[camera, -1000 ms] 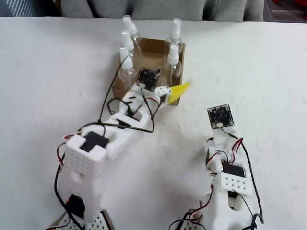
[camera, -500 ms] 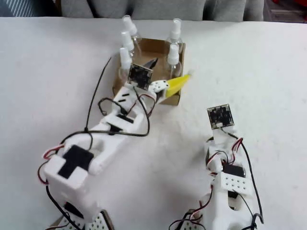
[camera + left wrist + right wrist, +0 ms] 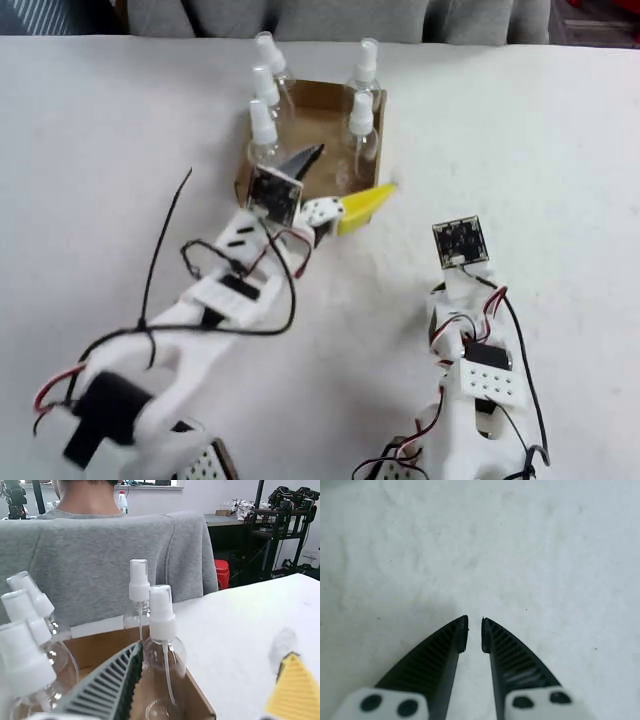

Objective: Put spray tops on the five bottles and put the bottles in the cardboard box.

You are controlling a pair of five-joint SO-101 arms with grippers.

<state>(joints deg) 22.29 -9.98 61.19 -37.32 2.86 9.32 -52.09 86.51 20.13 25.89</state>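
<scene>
We see the left gripper (image 3: 355,168) spread wide and empty at the cardboard box (image 3: 318,118) rim; five upright bottles (image 3: 261,120) stand just beyond.

White counter (image 3: 520,120) right across the scene, its surface lightly mottled, and there's a faint grey smudge (image 3: 282,645) on it. Along the far edge hangs grey fabric (image 3: 100,565), draped in soft folds, and the high view catches it along the top too. Deeper in the room, a red bin (image 3: 221,572) sits low just beside the fabric, a black metal rack (image 3: 280,520) stands loaded with gear, and a drink bottle (image 3: 121,500) stands upright far back.
</scene>
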